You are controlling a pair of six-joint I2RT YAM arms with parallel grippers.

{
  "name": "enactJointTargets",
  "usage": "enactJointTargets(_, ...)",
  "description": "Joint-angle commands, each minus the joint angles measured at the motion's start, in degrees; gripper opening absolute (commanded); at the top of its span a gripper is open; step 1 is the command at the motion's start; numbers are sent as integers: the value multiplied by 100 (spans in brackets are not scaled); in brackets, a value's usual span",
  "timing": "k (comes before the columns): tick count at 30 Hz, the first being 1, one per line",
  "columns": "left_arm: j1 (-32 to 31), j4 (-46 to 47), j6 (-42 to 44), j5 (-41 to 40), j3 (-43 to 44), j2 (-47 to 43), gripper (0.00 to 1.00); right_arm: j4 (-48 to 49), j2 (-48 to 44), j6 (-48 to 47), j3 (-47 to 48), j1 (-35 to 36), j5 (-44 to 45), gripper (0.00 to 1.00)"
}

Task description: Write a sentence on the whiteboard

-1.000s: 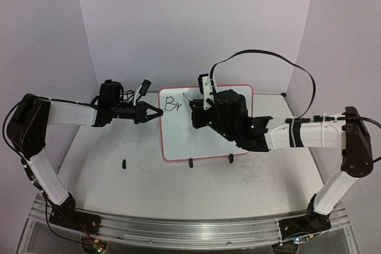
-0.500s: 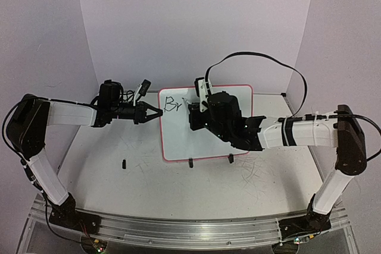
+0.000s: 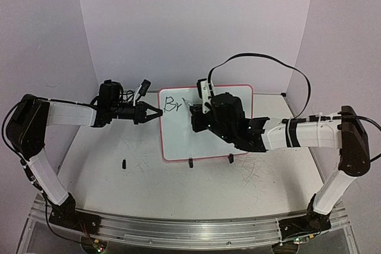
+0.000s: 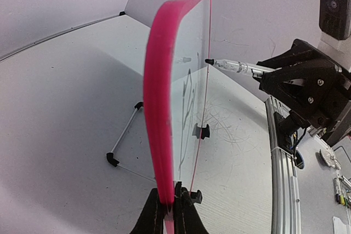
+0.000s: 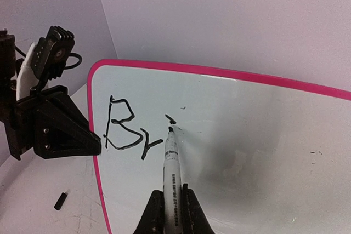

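two letters of the sentence (image 5: 125, 130) stood written, the left gripper (image 3: 155, 113) pinching the nine o'clock edge of the whiteboard (image 3: 175, 138) to steady it against the marker (image 5: 170, 163) clamped in the right gripper (image 5: 171, 206).

Glossy, smooth white face of the small rectangular whiteboard (image 5: 258, 119), its pink frame (image 4: 159, 108) smooth plastic, slim plastic marker (image 5: 170, 163), matt white tabletop (image 3: 196, 191) scuffed at 5 o'clock.
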Motion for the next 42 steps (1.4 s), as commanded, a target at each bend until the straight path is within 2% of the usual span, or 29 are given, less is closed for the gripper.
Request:
enactJointTargets(1,26,273,308,-105,26,-288,0,206,-274,72,-162,-13,-31,0)
enactJointTargets(22,22,275,308,-80,23,-309,0,-68,147,8,252,-20,231,0)
enactJointTargets(42,25,274,309,-82,29,-306,0,-351,-11,262,31,57,141,0)
